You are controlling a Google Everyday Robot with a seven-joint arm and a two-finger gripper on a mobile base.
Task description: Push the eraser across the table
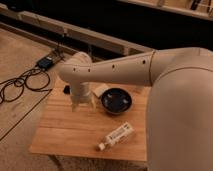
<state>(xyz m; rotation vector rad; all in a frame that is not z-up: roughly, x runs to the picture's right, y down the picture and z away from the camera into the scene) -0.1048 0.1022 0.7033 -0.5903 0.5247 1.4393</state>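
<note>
From my station I see the table (75, 132) as a low rectangle of pale wood, its top laid in narrow slats with a smooth, matte look. It stands on a beige floor (20, 47) that looks like short carpet. Black cables (22, 85) loop across that floor to the left and lead to a small dark box (45, 62). Behind the table a long pale rail (95, 39) runs along a dark wall.

The arm (120, 70) fills the right side, a thick, rounded, cream shell with a row of small dark dots along it. It bends down at the far left part of the table, where the gripper (83, 104) hangs well above the wood; I cannot tell whether it is open or closed.

The eraser (66, 89) is a small flat black shape near the table's far left edge, just beside the wrist and partly hidden by it. A dark round bowl (117, 101) sits just right of the gripper. A white labelled bottle (117, 135) lies on its side near the front edge.
</note>
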